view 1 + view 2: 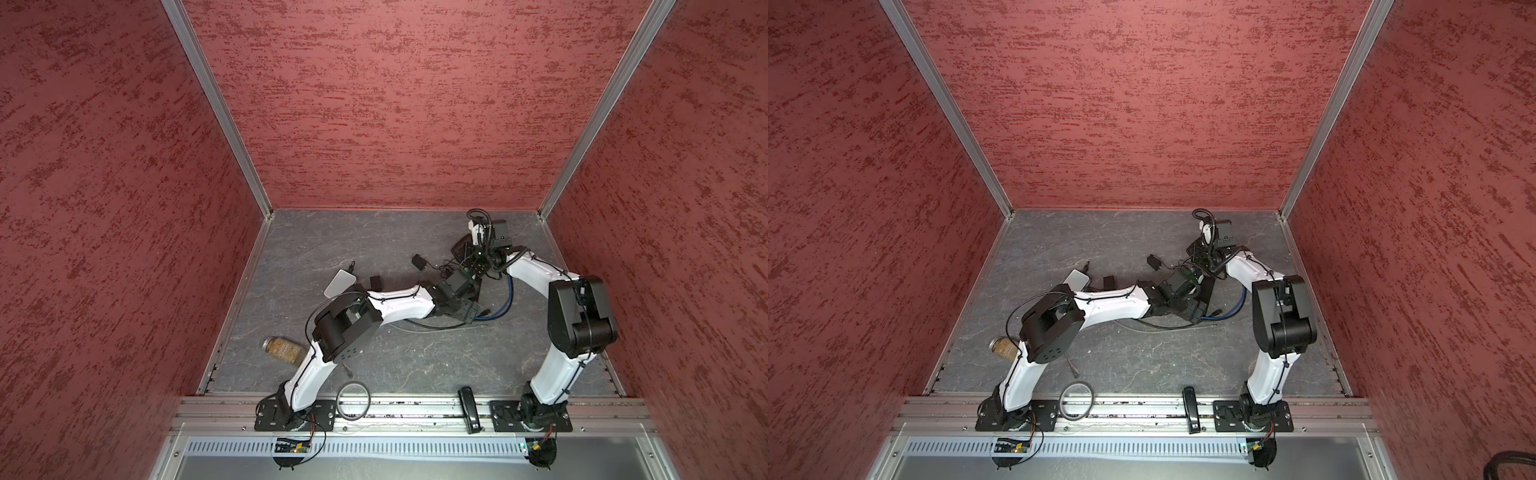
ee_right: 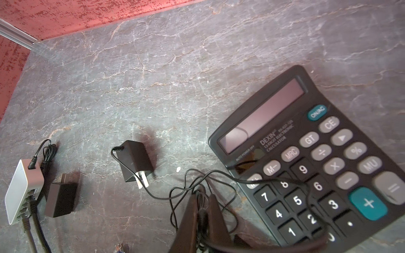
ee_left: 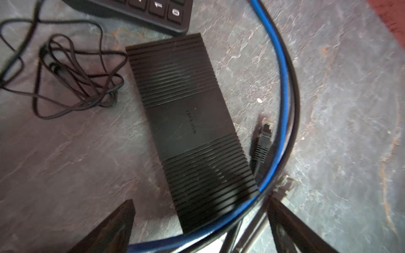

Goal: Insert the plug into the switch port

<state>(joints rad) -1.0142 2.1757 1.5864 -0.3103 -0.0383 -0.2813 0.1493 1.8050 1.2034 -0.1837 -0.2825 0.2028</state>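
1. Black fingers of left gripper (image 3: 200,201), tips only in frame, spread wide at bottom, either side of the switch (image 3: 190,122) end.
2. Loose plug (image 3: 263,140) lies just right of switch, blurred.
3. Thin cord (image 2: 202,215) clenched in right gripper (image 2: 201,196); cord end unclear.
4. Top edge crops calculator (image 3: 153,13).

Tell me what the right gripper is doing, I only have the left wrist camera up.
Observer: The right gripper is shut on a thin cord, close to the calculator.
Operator: Where does that cord go?
Observer: It loops into a tangle, and one strand ends at a black power adapter lying unplugged on the table.
Operator: Anything else over there?
Observer: A white box with cables plugged in lies farther off, next to a second adapter.
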